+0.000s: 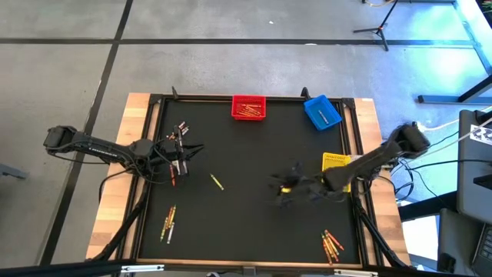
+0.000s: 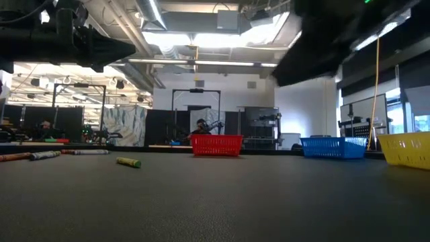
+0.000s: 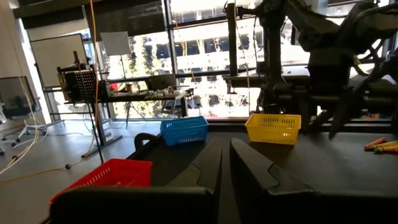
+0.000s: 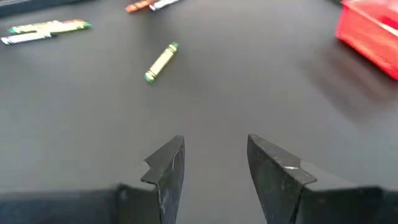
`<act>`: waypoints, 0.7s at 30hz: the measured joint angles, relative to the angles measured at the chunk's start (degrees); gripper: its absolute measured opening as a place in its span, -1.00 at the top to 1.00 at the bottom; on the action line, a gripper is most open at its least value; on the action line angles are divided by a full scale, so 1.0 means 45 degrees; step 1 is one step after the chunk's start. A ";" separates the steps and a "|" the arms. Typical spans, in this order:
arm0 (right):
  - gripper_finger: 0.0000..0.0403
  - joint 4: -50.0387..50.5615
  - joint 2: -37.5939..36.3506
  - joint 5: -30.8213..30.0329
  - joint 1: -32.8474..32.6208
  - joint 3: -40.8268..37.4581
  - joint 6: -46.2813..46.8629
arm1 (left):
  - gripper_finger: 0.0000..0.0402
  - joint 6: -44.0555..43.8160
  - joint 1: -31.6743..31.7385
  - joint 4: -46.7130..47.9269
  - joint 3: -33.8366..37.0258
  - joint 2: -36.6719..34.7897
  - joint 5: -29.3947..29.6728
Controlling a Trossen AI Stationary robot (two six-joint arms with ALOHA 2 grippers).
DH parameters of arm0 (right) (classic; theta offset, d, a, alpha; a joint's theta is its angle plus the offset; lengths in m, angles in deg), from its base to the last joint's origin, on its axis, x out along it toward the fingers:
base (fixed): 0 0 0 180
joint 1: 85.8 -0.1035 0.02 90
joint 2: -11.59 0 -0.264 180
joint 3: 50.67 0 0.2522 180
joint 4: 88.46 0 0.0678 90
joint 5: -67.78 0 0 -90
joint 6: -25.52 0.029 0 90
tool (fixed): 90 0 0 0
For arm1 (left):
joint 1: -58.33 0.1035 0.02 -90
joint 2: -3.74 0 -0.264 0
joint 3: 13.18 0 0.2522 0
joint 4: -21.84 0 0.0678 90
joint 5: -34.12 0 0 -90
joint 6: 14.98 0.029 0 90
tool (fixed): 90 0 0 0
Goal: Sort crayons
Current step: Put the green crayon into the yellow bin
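Black mat, right gripper [image 4: 211, 165] hanging over bare surface with its fingers apart and nothing between them.

Beyond it lay a lone yellow-green crayon [image 4: 161, 61], with more crayons [image 1: 168, 221] scattered at the mat's left and another cluster [image 1: 331, 245] at its near right corner. The left gripper [image 3: 224, 163], fingers together, hovered by the left-side crayons. Farthest stood the red bin [image 1: 248, 107] and blue bin [image 1: 322, 112].

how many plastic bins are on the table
3. The red bin sits at the middle of the far edge, the blue bin beside it toward the right arm's side, and the yellow bin at the right edge, partly covered by the right arm.
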 joint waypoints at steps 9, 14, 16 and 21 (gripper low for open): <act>0.14 -0.6774 0.3885 0.3015 0.1704 0.0143 -0.3142 | 0.87 0.0009 -0.0004 -0.0005 0.0000 -0.0001 0.0005; 0.14 -0.7381 0.5669 0.3464 0.2067 0.1621 -0.4381 | 0.87 0.0009 -0.0005 -0.0003 0.0000 -0.0002 0.0019; 0.14 -0.7281 0.6352 0.3466 0.2189 0.2351 -0.4744 | 0.87 0.0014 -0.0002 -0.0018 0.0000 -0.0004 0.0022; 0.14 -0.7078 0.7716 0.3447 0.2342 0.4081 -0.5388 | 0.87 0.0014 0.0000 -0.0011 0.0000 -0.0003 0.0029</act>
